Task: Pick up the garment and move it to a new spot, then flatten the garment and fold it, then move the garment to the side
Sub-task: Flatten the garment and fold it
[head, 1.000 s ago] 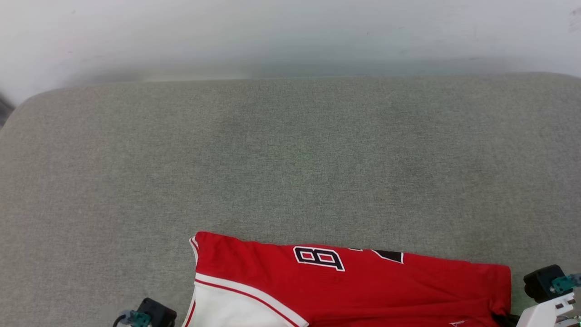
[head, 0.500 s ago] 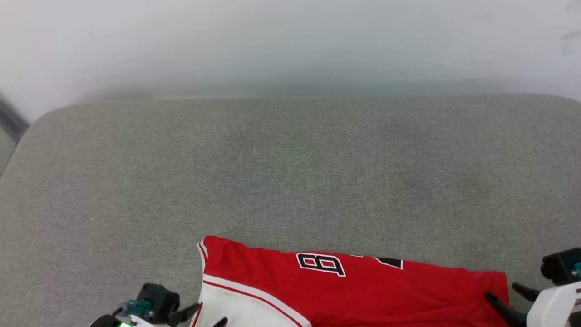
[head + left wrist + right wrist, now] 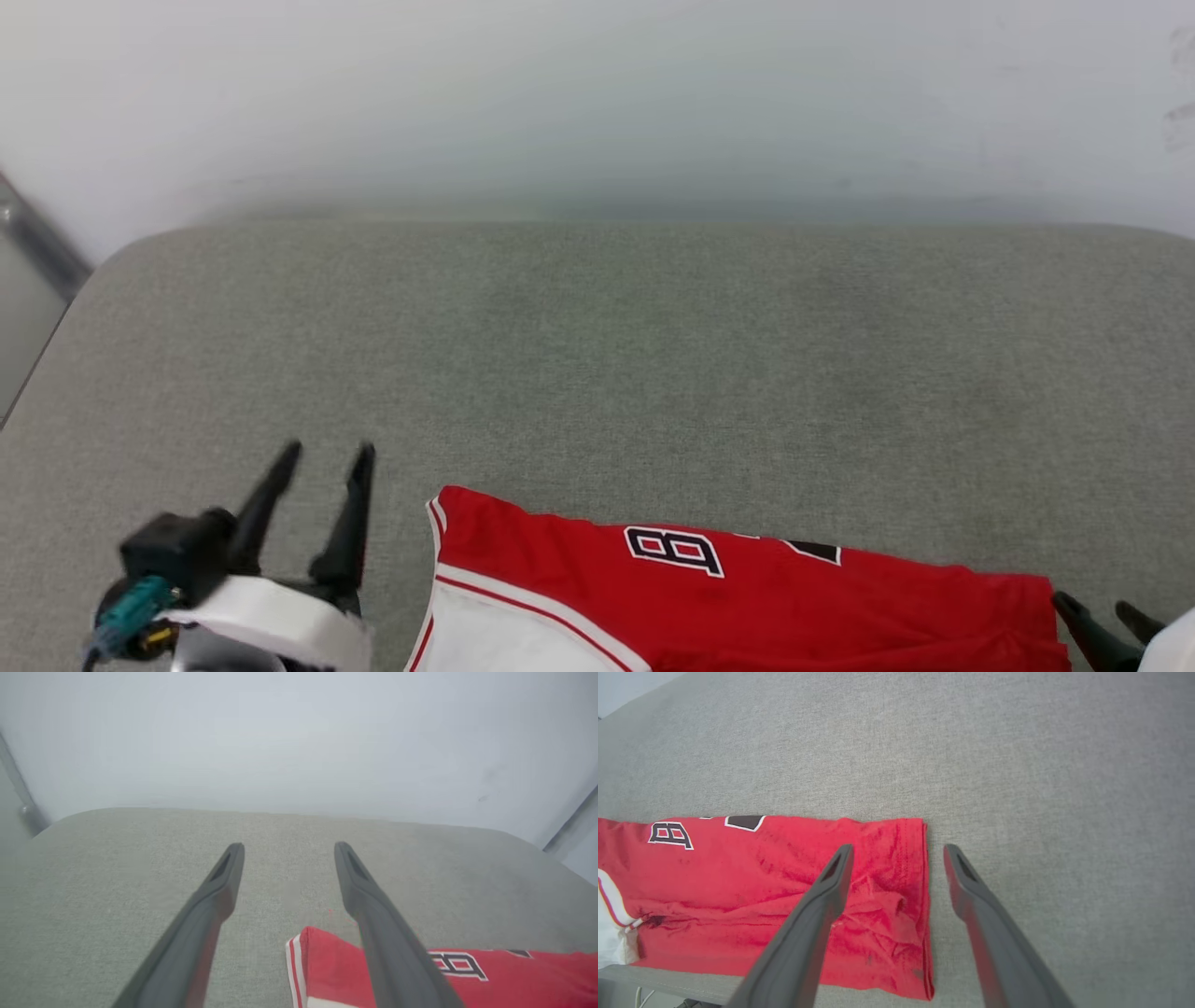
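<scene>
The left hand (image 3: pixel 330 450) hovers with its two dark fingers spread and nothing between them, above bare grey worktop (image 3: pixel 597 373) just beside the jersey's left end. The jersey (image 3: pixel 747 597) lies along the worktop's near edge as a long red band. It has a white sleeve with striped trim at its left, and black white-outlined lettering runs along its far edge. At the hemmed right end the right hand (image 3: pixel 899 848) is spread too and holds nothing. One finger is over wrinkled red cloth and the other over bare worktop (whether they touch, I cannot tell). The jersey looks light, soft and limp, so it will likely sag and come unfolded if lifted by one point. It is better pinched through all layers at both ends, sleeve corner and hem.
</scene>
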Robot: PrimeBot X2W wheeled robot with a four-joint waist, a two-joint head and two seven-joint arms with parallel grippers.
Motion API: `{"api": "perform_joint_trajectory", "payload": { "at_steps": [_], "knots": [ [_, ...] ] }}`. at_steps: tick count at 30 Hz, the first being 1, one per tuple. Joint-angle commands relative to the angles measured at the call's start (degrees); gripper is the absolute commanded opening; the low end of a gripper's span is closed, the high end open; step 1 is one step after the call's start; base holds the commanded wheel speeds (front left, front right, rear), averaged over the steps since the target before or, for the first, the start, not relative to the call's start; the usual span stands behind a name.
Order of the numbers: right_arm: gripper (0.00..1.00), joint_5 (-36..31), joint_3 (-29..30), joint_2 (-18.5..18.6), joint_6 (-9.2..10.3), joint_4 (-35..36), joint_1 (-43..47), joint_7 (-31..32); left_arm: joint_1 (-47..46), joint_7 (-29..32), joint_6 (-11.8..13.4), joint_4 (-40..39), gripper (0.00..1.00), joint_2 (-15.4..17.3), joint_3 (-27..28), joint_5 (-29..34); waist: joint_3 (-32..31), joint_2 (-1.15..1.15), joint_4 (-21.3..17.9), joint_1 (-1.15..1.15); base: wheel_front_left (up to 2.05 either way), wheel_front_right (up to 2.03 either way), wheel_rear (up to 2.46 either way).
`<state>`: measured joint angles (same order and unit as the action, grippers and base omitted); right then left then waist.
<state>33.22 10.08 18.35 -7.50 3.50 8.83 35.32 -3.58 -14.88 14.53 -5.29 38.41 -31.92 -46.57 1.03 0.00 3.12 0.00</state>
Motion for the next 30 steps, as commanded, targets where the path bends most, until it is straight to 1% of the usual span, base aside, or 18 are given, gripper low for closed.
{"api": "perform_joint_trajectory", "payload": {
  "at_steps": [1,2,5,7,8,11,14,17,20,23,27,30],
  "knots": [
    [1.00,-1.2,2.2,-2.3,0.01,0.2,1.0,0.6,0.7,-0.3,0.2,-1.5,1.00,-3.4,4.9,2.6,0.4,0.00,0.5,0.00,0.00,0.00,0.00],
    [1.00,-1.9,3.4,-3.9,0.01,0.4,1.2,0.9,2.2,-0.3,-0.6,-1.8,1.00,-4.6,7.3,5.3,0.6,0.00,0.7,0.00,0.00,0.00,0.00],
    [1.00,-2.9,7.5,-8.6,0.01,0.6,1.7,2.2,5.8,-0.3,-2.7,-2.5,1.00,-10.1,13.6,12.3,1.3,0.00,1.1,0.00,0.00,0.00,0.00],
    [1.00,-3.4,9.2,-10.9,0.01,0.8,1.8,3.0,7.2,-0.3,-4.5,-2.8,1.00,-13.0,17.1,16.5,1.7,0.00,1.4,0.00,0.00,0.00,0.00],
    [1.00,-3.6,9.8,-11.5,0.01,0.6,1.9,3.5,8.2,-0.3,-5.6,-2.7,1.00,-14.6,18.6,18.4,1.9,0.00,1.5,0.00,0.00,0.00,0.00],
    [1.00,-4.9,11.8,-13.0,0.01,-0.5,1.8,4.2,10.2,-0.3,-8.7,-3.0,1.00,-17.6,21.6,24.6,2.5,0.00,1.7,0.00,0.00,0.00,0.00],
    [1.00,-6.4,12.4,-13.6,0.01,-2.0,1.2,4.5,11.4,-0.3,-11.6,-2.1,1.00,-20.3,23.4,28.4,3.0,0.00,2.1,0.00,0.00,0.00,0.00],
    [1.00,-7.0,12.6,-13.8,0.01,-3.8,1.0,4.4,11.6,-0.3,-13.8,-1.5,1.00,-23.4,25.7,30.2,3.5,0.00,2.7,0.00,0.00,0.00,0.00],
    [1.00,-7.0,12.2,-14.0,0.01,-5.5,0.8,4.2,10.9,-0.3,-16.7,-0.8,1.00,-25.7,27.7,31.9,4.1,0.00,3.4,0.00,0.00,0.00,0.00],
    [1.00,-7.0,11.5,-13.7,0.01,-7.4,0.8,4.7,10.0,-0.3,-18.9,0.1,1.00,-27.0,29.0,33.5,4.7,0.00,3.8,0.00,0.00,0.00,0.00],
    [1.00,-6.1,9.5,-14.0,0.01,-9.8,0.1,4.9,9.5,-0.3,-20.5,0.7,1.00,-28.1,30.4,35.4,5.6,0.00,4.3,0.00,0.00,0.00,0.00],
    [1.00,-5.4,6.5,-14.8,-0.07,-11.5,0.2,5.1,8.9,-0.3,-21.2,0.9,1.00,-28.8,31.3,36.0,6.0,0.00,4.5,0.00,0.00,0.00,0.00]
  ]
}}
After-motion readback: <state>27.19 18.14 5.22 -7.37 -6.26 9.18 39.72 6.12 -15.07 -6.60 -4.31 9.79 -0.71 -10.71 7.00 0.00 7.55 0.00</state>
